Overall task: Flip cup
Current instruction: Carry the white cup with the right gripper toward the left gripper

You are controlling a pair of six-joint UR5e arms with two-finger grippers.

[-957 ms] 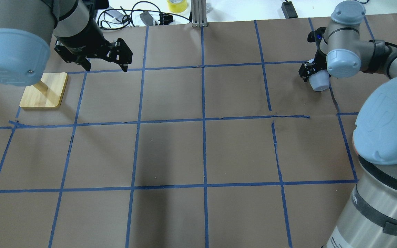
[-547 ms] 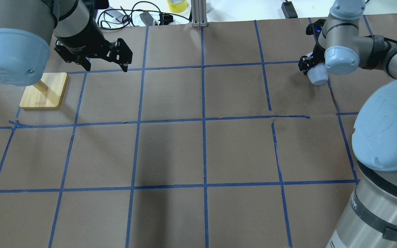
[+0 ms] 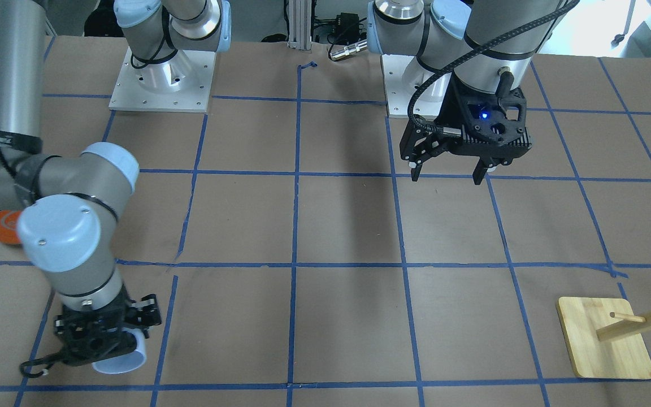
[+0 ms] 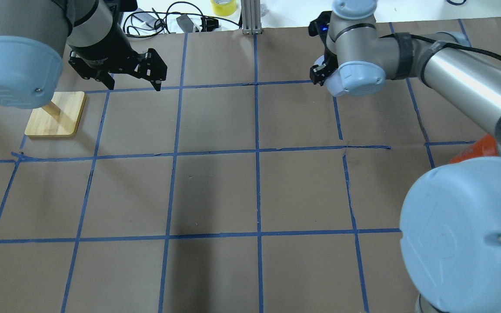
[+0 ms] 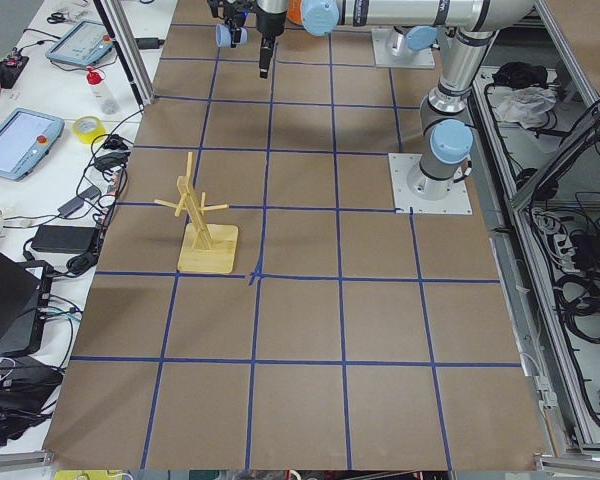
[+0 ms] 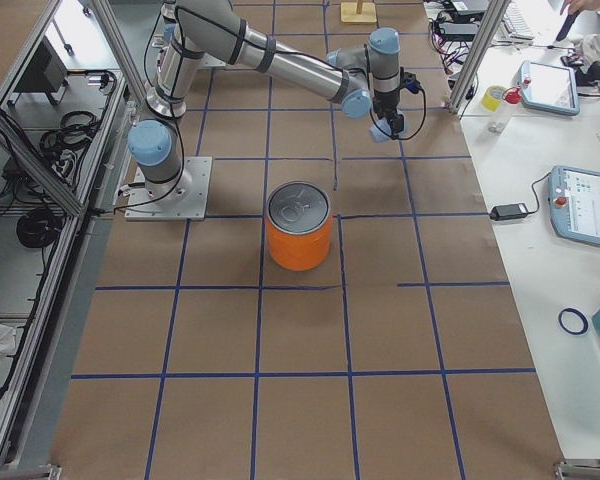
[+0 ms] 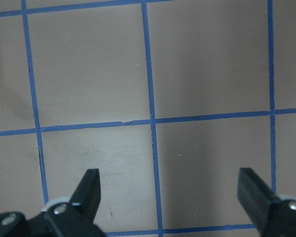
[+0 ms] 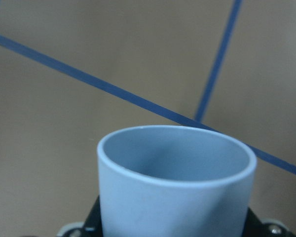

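Observation:
The pale lavender-blue cup (image 8: 172,182) is held in my right gripper (image 8: 172,229), which is shut on its lower body, with the open rim pointing away from the wrist. In the front-facing view the right gripper (image 3: 102,339) and cup (image 3: 127,357) are low over the table at the lower left. In the overhead view the cup (image 4: 328,88) peeks out under the right wrist beside the gripper (image 4: 320,76). My left gripper (image 4: 135,84) is open and empty above the table; it also shows in the front-facing view (image 3: 447,178) and the left wrist view (image 7: 170,197).
A large orange can (image 6: 300,230) with a silver top stands near my right arm's base, partly hidden in the overhead view (image 4: 479,148). A wooden peg stand (image 4: 57,115) sits on its square base at the far left. Cables and a tape roll (image 4: 223,6) lie beyond the table's far edge.
My right arm has swung left across the far row of squares, carrying the cup with it. The orange can has come into view. The left arm has not moved.

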